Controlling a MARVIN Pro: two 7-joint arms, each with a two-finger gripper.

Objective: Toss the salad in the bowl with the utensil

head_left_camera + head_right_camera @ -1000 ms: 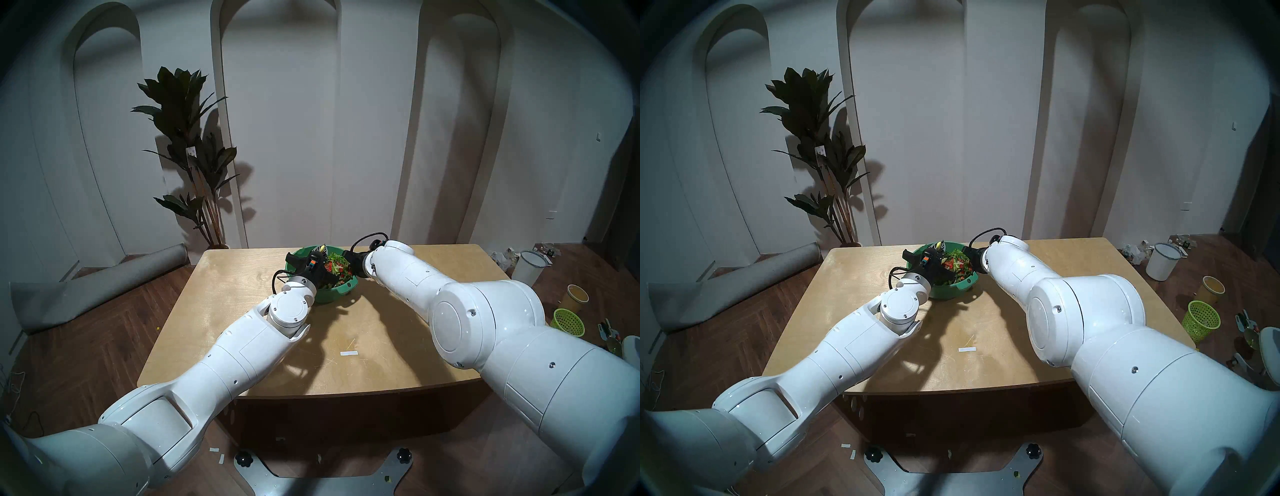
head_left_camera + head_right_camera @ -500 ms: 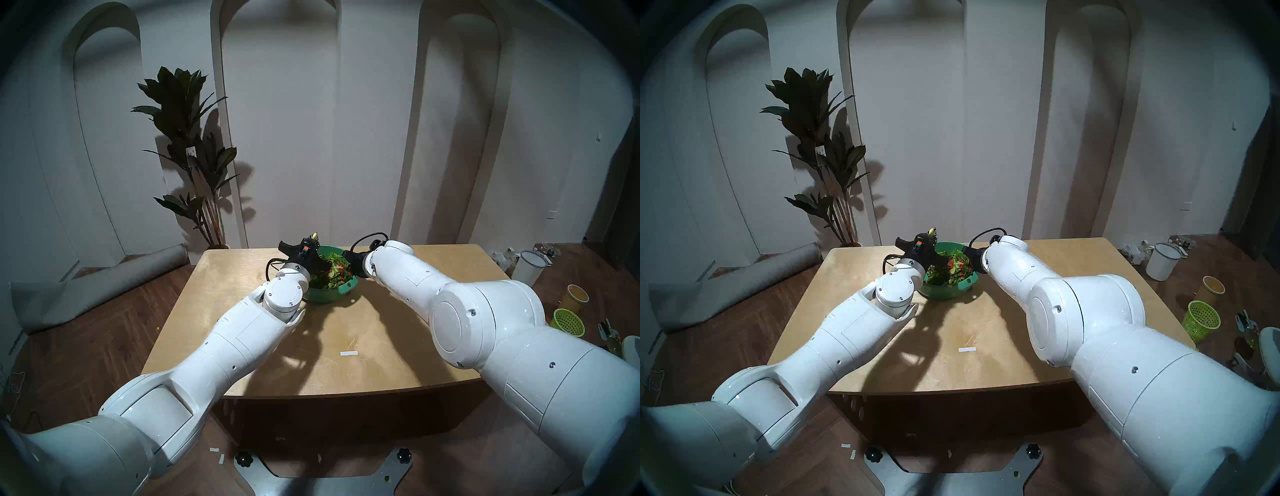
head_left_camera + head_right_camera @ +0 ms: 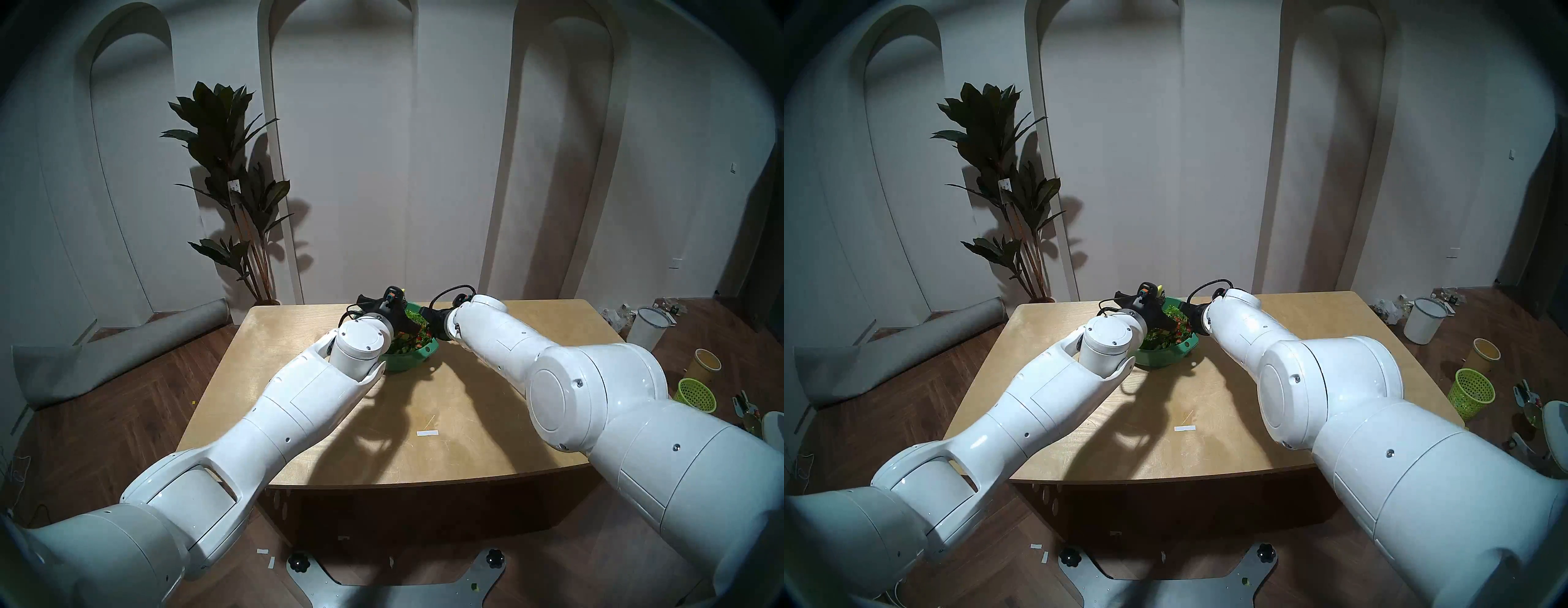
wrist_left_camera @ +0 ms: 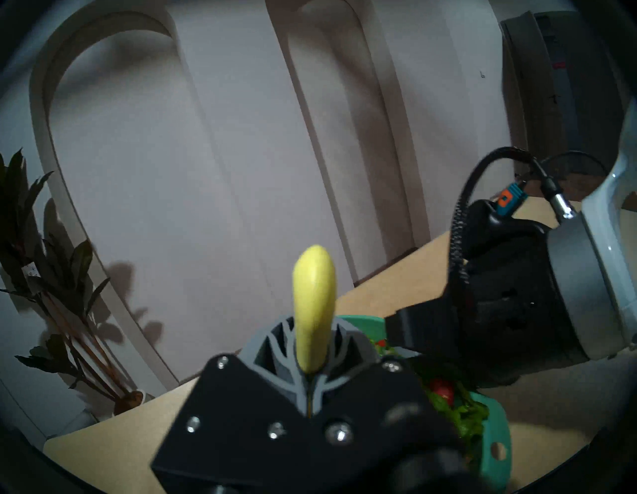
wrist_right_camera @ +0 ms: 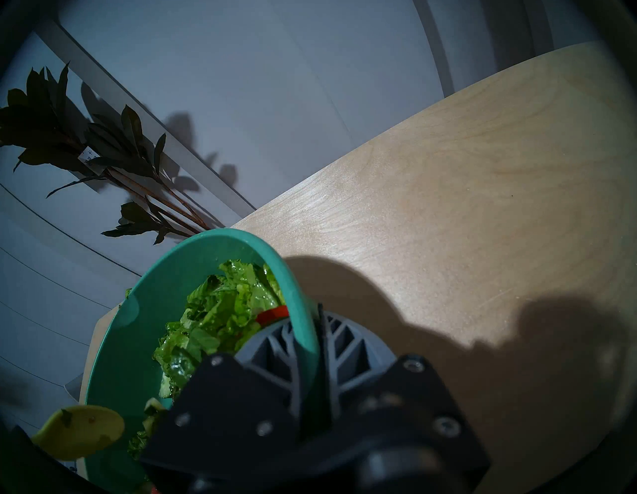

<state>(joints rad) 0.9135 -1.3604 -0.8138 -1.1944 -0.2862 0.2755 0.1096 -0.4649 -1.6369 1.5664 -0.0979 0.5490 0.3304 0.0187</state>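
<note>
Since a second ago my left claw (image 4: 312, 383) lifted, clamped on spoon (image 4: 314, 303); right claw (image 5: 310, 348) pinches bowl (image 5: 213, 243) rim mid-table. Salad (image 5: 220, 310) looks mixed; tossing likely continues.

You see dim room, cool cast. Arms throw hard dark shadows across table (image 3: 488, 407). Fisheye bends arches, dark vignette rings every view. Left wrist view soft, motion-blurred at bottom; right wrist foreground out of focus.
</note>
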